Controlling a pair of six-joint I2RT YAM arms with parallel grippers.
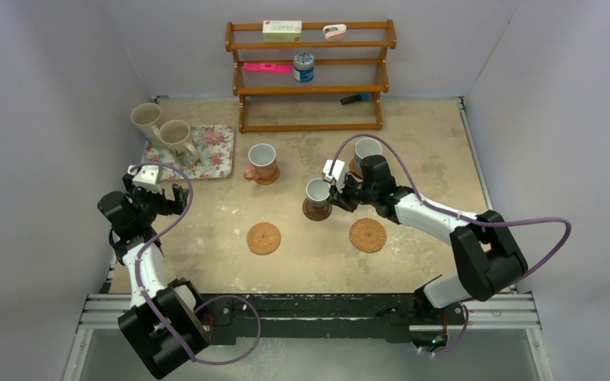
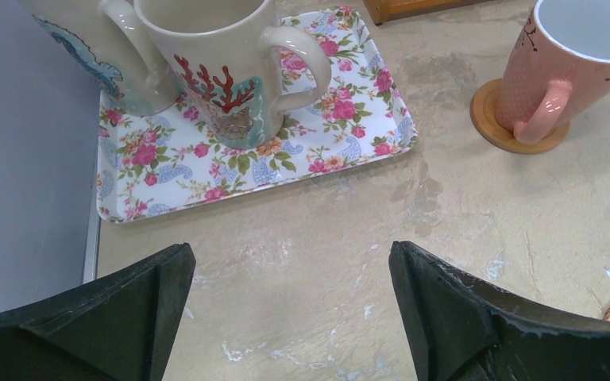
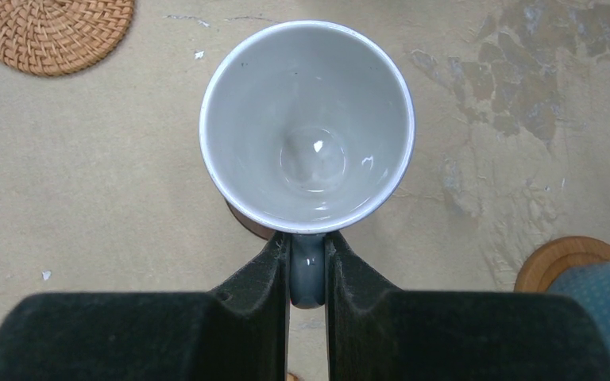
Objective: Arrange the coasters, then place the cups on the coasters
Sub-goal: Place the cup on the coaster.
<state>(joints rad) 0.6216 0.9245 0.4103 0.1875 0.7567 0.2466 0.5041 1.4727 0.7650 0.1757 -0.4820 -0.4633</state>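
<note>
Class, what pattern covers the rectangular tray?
The rectangular tray has pink flowers on white, best in left wrist view.

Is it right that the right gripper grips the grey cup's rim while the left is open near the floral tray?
Not the rim: the right wrist view shows the right gripper holding the grey cup by its handle. The left gripper is open near the floral tray.

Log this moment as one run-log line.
right gripper: shut on handle of small grey-white ceramic mug | mug: over dark brown round wooden coaster | left gripper: open, empty, facing rectangular floral tray | two round woven tan coasters: bare
</note>
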